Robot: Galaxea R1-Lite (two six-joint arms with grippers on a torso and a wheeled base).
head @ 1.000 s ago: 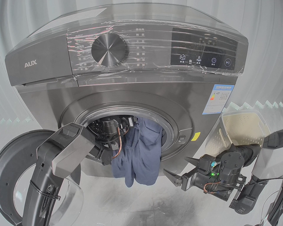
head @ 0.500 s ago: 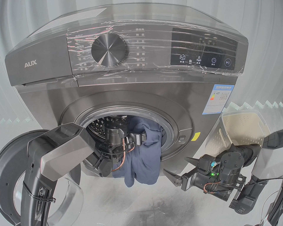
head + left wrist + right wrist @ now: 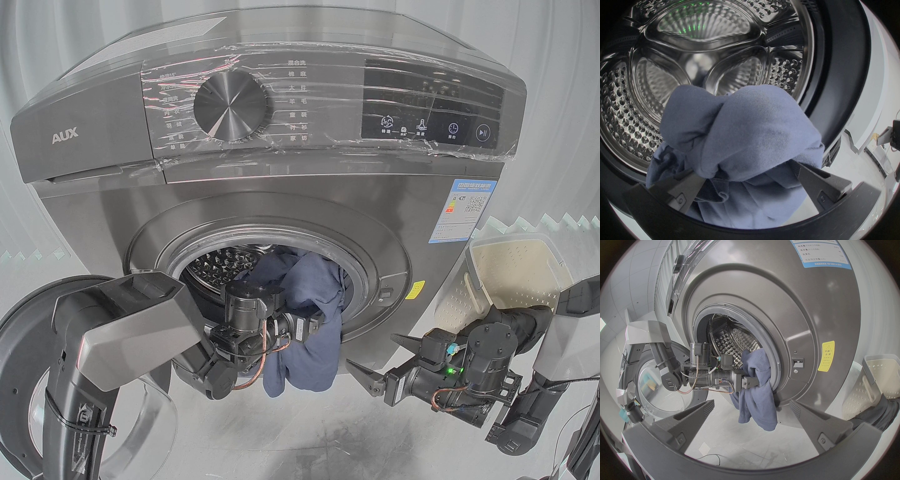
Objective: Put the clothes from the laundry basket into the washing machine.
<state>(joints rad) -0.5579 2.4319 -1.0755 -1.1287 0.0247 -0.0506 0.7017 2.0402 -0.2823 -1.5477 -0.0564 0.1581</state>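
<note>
Left wrist view: garment (image 3: 740, 131) is draped over the washer (image 3: 300, 187) rim, half inside, half hanging out, with the left gripper (image 3: 748, 172) spread open either side of it. It could easily get dragged back out if snagged on a finger. Right gripper (image 3: 370, 350) is held open too, well apart.

We find the garment (image 3: 312, 287) hanging over the opening rim of the washing machine (image 3: 400, 206), partly in the drum (image 3: 693, 62), partly outside. The door (image 3: 25, 350) lies left of it, the laundry basket (image 3: 519, 275) right.
</note>
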